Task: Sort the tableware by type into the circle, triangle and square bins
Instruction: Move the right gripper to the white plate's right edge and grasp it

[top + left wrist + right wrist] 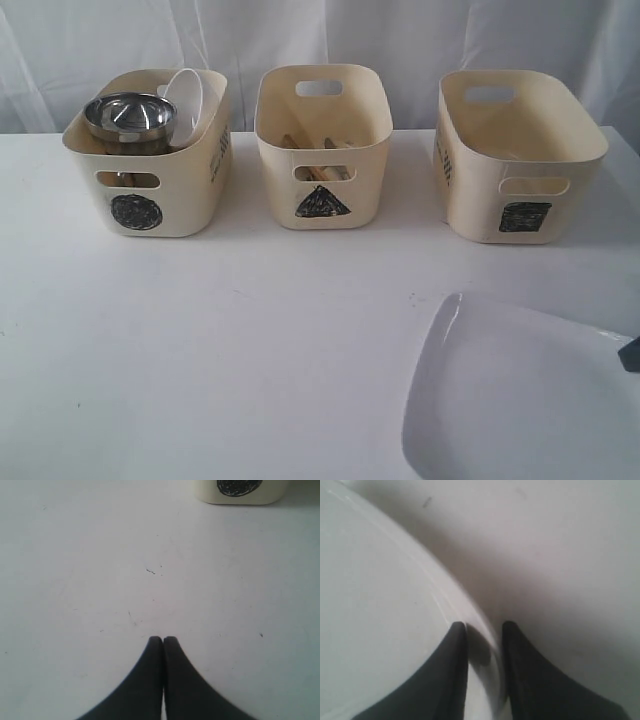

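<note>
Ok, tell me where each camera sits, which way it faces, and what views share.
Exterior: off the arms, raised, facing across the table at the circle bin, triangle bin and square bin; plate near right; only a dark sliver, likely the robot, at the right edge.
Left wrist: on the left arm, looking past the shut left gripper at bare table.
Right wrist: on the right arm, looking at the right gripper straddling the plate's rim.
Shared: exterior and left wrist, the circle bin; exterior and right wrist, the plate.
</note>
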Tool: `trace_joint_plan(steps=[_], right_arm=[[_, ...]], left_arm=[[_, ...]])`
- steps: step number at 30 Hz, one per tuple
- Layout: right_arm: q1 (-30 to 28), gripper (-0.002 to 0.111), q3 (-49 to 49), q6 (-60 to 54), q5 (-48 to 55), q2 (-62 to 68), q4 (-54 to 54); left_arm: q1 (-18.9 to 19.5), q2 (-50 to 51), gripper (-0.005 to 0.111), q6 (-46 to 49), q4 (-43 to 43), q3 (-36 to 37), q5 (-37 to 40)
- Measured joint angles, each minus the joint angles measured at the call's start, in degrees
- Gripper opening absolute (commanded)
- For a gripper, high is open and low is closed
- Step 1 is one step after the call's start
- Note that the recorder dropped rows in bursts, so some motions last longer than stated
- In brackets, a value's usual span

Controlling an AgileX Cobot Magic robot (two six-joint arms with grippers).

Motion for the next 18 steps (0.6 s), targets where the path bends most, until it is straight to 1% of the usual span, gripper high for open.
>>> trace_joint_plan(steps=[7,13,18], right_arm=[[0.1,0.0,-0.2,0.2,4.0,0.8,0.8],[2.9,0.0,-1.3,-0.5,4.8,-1.1,1.8],[4.9,0.0,-1.3,-1.8,8.4,-1.5,4.8]], left_arm=[[0.0,0.0,0.0,0.0,0.0,0.0,0.0],[0.0,0.0,0.0,0.0,0.0,0.0,0.0],[0.0,0.0,0.0,0.0,0.0,0.0,0.0]])
